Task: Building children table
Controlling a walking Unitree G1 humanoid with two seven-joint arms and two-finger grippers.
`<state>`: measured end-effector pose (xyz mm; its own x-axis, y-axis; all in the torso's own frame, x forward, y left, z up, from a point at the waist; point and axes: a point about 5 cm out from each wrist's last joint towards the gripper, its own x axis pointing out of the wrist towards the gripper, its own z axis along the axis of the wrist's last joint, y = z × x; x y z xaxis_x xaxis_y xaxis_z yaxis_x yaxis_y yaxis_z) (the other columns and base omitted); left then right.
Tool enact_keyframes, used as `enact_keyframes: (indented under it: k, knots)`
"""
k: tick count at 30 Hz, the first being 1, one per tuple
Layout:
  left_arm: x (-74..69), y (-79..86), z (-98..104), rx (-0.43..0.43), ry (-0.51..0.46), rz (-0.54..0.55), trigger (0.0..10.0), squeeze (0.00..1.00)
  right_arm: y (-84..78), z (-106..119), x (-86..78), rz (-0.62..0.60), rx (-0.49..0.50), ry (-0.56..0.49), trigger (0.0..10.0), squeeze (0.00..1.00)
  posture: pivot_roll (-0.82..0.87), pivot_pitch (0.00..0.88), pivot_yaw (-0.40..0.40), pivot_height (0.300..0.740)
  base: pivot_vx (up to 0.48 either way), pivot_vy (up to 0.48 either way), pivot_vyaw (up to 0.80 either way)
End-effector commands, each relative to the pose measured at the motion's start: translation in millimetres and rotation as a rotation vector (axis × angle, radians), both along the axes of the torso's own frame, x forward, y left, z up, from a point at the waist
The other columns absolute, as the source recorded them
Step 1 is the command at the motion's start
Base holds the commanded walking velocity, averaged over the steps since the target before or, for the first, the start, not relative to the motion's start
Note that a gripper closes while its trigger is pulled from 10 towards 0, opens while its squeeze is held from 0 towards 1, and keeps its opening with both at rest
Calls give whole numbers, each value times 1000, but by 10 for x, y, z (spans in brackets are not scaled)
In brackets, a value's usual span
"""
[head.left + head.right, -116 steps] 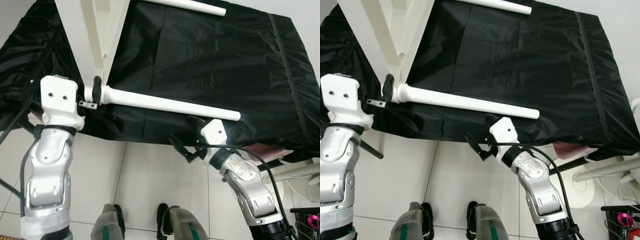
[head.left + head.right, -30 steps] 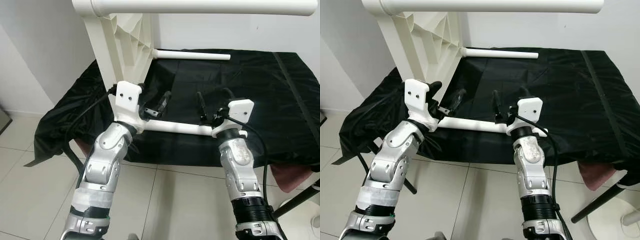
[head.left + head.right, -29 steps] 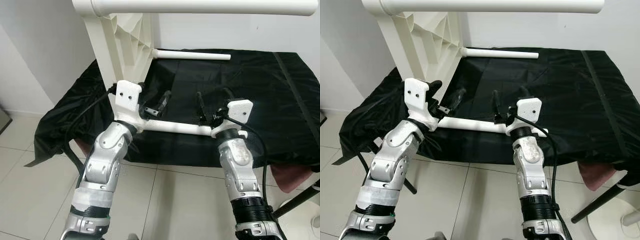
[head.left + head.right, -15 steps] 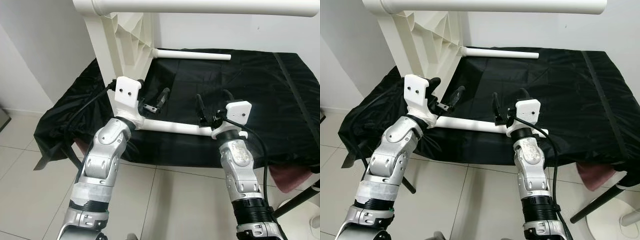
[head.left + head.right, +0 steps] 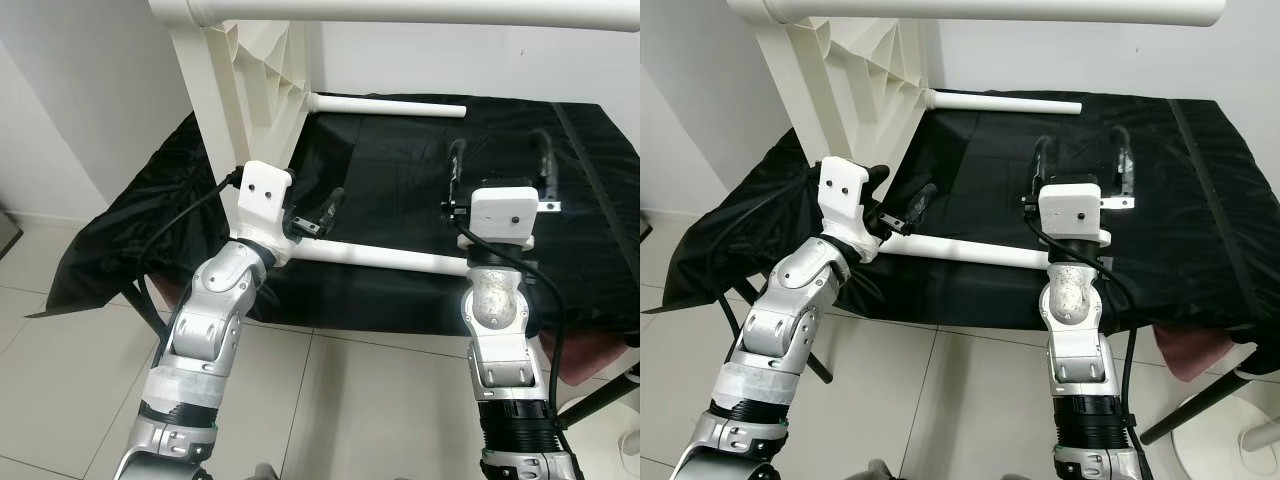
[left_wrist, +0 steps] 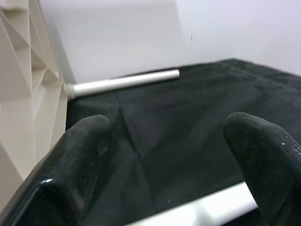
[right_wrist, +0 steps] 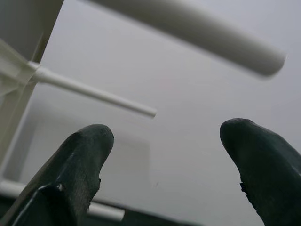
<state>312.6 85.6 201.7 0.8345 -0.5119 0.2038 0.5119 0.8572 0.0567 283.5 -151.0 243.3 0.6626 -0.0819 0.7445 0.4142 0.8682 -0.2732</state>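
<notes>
White children's table lay tipped on its side on the black-covered worktop, legs sticking out sideways. Left hand was spread wide, just above the near leg by its socket. Right hand was raised past the leg's free end, fingers wide apart, holding nothing.

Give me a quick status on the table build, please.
Left gripper open beside the near leg. Right gripper open, raised above the black cloth. Table on its side, legs attached. Nothing in the way.
</notes>
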Motion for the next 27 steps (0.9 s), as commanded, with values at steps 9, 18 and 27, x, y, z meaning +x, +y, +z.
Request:
enact_keyframes:
  k: [9,18,27]
  knots:
    - [8,-15,-139,41,39,13,10000,0,200,490,135,-25,-228,-192,10000,0,-47,17,35,740,0,0,0]
    - [23,-69,-160,35,45,23,10000,0,317,699,213,-8,-388,-262,10000,0,-58,30,14,740,0,0,0]
    - [52,-79,-139,18,38,41,10000,0,434,841,302,-8,-510,-283,10000,0,-73,33,2,740,0,0,0]
